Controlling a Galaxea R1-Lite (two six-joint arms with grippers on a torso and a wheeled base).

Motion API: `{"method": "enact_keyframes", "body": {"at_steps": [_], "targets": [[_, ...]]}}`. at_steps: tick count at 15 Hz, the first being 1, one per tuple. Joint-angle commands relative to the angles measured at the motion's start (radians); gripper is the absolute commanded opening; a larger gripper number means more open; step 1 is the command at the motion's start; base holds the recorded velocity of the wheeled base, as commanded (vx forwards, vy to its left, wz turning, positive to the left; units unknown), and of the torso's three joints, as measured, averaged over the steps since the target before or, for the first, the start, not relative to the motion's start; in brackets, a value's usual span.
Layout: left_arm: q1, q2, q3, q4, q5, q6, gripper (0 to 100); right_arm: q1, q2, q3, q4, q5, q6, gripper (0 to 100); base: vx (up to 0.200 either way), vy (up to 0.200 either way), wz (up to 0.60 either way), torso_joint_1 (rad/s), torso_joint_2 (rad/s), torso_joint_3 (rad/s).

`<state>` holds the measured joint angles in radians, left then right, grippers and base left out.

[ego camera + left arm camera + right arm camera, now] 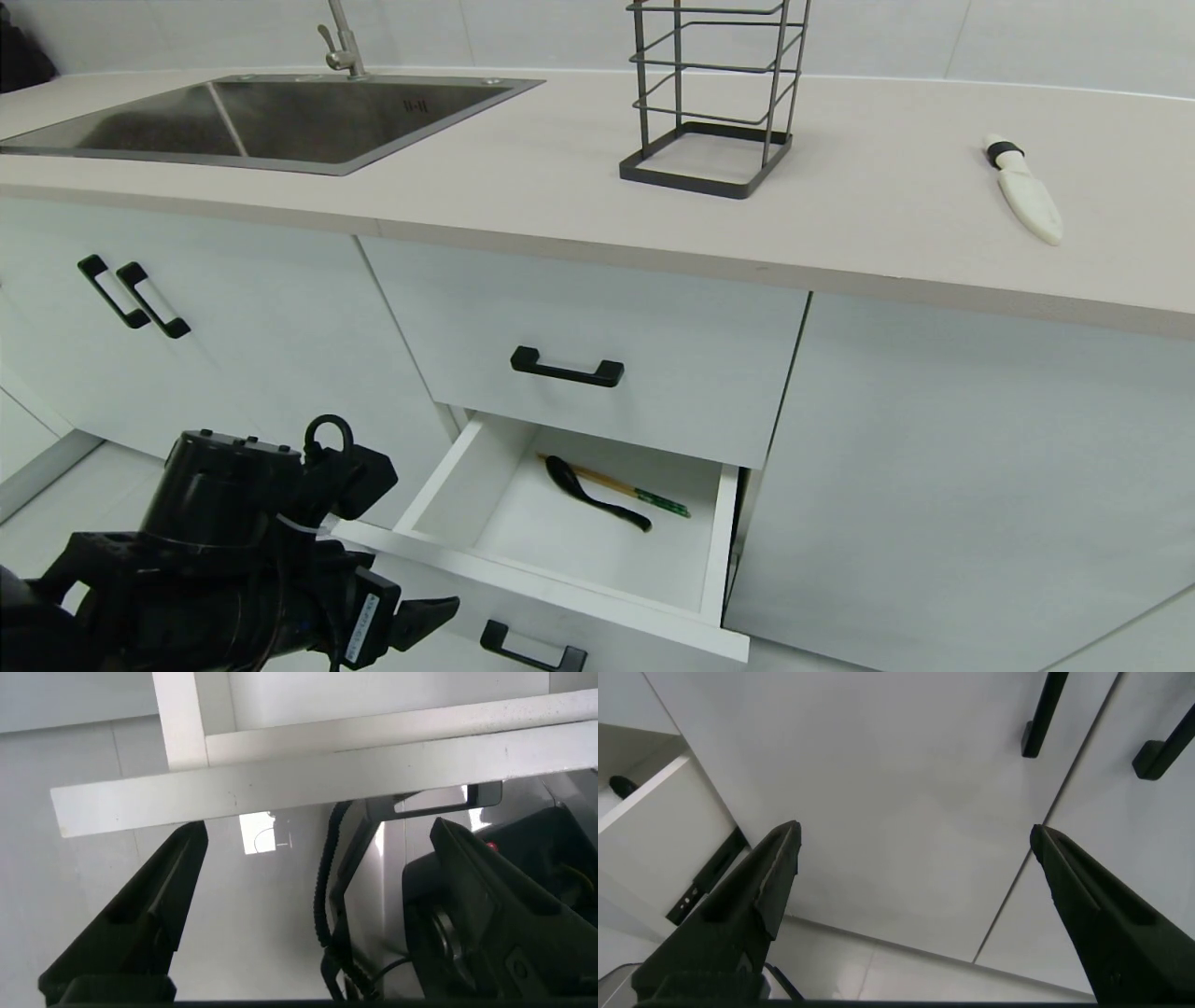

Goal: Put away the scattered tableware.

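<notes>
Pale countertop (887, 215) runs right across the head view, white cabinet fronts (280, 327) beneath it, and a steel sink (140, 131) is sunk into its left end with the faucet (344, 42) behind. Below the counter, the upper drawer (653, 336) is closed, and the lower drawer (448, 476) under it is pulled well out. Up on the counter, near the middle, a dark wire rack (681, 183) stands upright with nothing in it. Down low on the left, the left arm (233, 541) sits in front of the cabinet doors, close to the open drawer's front left corner. The left gripper (318, 835) has its fingers spread wide with nothing between them, and the drawer's white front edge crosses just beyond the tips. The right gripper (915, 833) is spread just as wide and carries nothing, facing a plain white cabinet panel. Over on the right of the counter, well apart from the rack, a white knife (1027, 196) lies flat. Inside the open drawer, toward the back, a black spoon (602, 504) lies flat on the floor, and a pair of chopsticks (653, 499) lies right alongside it, touching or nearly so.
</notes>
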<state>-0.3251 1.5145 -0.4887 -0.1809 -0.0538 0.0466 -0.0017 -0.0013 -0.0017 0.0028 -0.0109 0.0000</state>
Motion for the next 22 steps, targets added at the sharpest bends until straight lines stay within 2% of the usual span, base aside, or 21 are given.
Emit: {"method": "enact_keyframes", "body": {"at_steps": [1, 4, 10, 22], "targets": [[0.000, 0.024, -0.011, -0.014, 0.000, -0.001, 100, 0.000, 0.001, 0.000, 0.000, 0.000, 0.000, 100, 0.000, 0.000, 0.00, 0.000, 0.00, 0.000], [0.000, 0.062, -0.002, -0.101, 0.000, -0.001, 100, 0.000, 0.001, 0.000, 0.000, 0.000, 0.000, 100, 0.000, 0.000, 0.00, 0.000, 0.00, 0.000], [0.000, 0.070, -0.017, -0.108, 0.000, -0.001, 100, 0.000, 0.001, 0.000, 0.000, 0.000, 0.000, 100, 0.000, 0.000, 0.00, 0.000, 0.00, 0.000], [0.000, 0.214, -0.180, -0.173, 0.000, -0.004, 100, 0.000, 0.001, 0.000, 0.000, 0.000, 0.000, 100, 0.000, 0.000, 0.00, 0.000, 0.00, 0.000]]}}
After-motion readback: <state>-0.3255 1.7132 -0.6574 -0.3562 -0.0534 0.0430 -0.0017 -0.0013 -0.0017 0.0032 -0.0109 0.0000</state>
